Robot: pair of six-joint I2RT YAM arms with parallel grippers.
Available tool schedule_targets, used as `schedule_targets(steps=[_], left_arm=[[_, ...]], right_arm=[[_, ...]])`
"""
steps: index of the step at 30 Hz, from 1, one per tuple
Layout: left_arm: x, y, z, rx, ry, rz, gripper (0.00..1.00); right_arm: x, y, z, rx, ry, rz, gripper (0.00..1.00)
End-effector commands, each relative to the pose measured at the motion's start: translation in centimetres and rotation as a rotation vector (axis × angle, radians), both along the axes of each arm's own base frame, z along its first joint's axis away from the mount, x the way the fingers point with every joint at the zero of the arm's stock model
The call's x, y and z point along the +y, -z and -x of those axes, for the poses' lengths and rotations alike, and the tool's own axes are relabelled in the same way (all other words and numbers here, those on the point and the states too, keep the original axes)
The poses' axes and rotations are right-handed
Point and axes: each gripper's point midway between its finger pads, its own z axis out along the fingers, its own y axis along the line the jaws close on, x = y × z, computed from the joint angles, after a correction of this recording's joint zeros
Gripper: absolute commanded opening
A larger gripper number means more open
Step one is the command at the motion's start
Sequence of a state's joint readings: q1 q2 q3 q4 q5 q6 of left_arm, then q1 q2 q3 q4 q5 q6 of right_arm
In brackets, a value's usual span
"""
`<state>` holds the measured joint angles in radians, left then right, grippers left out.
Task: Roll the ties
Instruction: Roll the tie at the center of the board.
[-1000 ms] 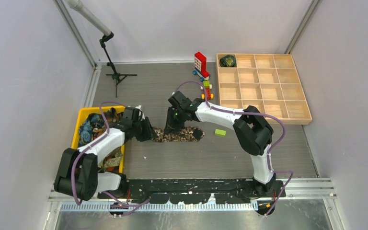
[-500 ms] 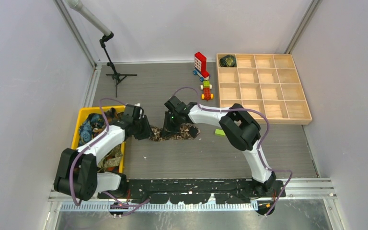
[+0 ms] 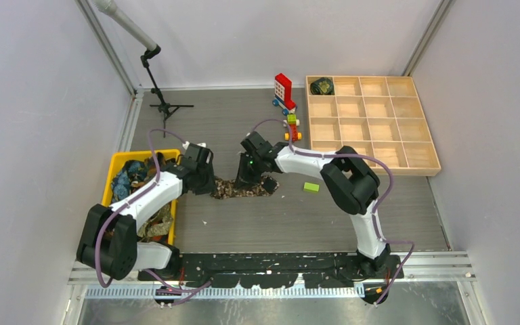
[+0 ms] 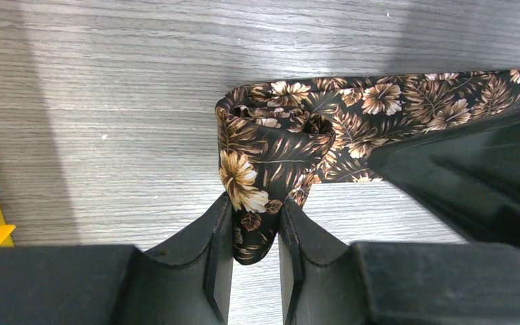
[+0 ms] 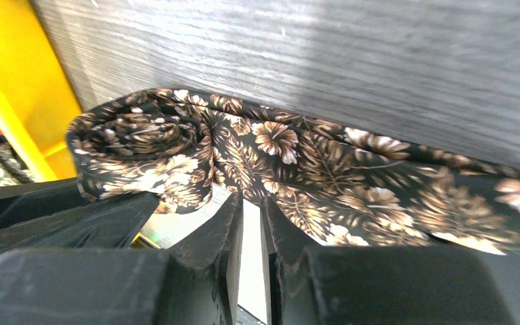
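Observation:
A brown floral tie (image 3: 244,189) lies on the table between both grippers, its left end wound into a loose roll (image 4: 277,135). My left gripper (image 4: 256,211) is shut on the roll's lower fold, with fabric pinched between the fingers. In the right wrist view the roll (image 5: 142,149) sits at the left and the flat length runs right. My right gripper (image 5: 252,202) is closing on the near edge of that flat length, just right of the roll. From above, the left gripper (image 3: 206,184) and right gripper (image 3: 247,179) stand close together. More ties fill the yellow bin (image 3: 113,169).
A wooden grid tray (image 3: 372,122) at the back right holds one rolled dark bundle (image 3: 322,86) in its far-left cell. A small green block (image 3: 311,187) lies right of the tie. Toy bricks (image 3: 284,90) and a black stand (image 3: 164,107) sit farther back.
My right gripper has closed further on the tie and moved lower. The left gripper has edged slightly right, still holding the roll.

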<state>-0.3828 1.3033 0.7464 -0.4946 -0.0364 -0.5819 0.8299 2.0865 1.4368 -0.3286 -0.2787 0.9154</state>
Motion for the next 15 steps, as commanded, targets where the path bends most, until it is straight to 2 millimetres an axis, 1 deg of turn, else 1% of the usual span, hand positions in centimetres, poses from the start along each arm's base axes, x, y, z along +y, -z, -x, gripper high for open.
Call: schedule_targets(steps=[1, 3, 5, 8, 10, 15], left_arm=[[0.6, -0.8, -0.8, -0.026, 0.002, -0.053, 0.19], [0.6, -0.9, -0.8, -0.027, 0.003, -0.055, 0.19], [0.7, -1.0, -0.8, -0.028, 0.003, -0.058, 0.19], [0.7, -1.0, -0.9, -0.03, 0.002, -0.063, 0.19], [0.8, -1.1, -1.0, -0.033, 0.0, -0.064, 0.19], [0.7, -1.3, -1.2, -0.036, 0.0, -0.066, 0.19]], right_arm=[[-0.9, -4.0, -2.2, -0.112, 0.018, -0.048, 0.21], [-1.3, -3.1, -2.4, -0.105, 0.019, -0.031, 0.21], [-1.7, -1.7, -2.5, -0.089, 0.023, -0.006, 0.2], [-2.2, 0.0, -1.9, -0.057, 0.031, 0.013, 0.2], [-2.4, 0.6, -1.4, -0.04, 0.042, 0.009, 0.2], [-2.9, 1.5, -0.2, -0.02, 0.052, 0.027, 0.19]])
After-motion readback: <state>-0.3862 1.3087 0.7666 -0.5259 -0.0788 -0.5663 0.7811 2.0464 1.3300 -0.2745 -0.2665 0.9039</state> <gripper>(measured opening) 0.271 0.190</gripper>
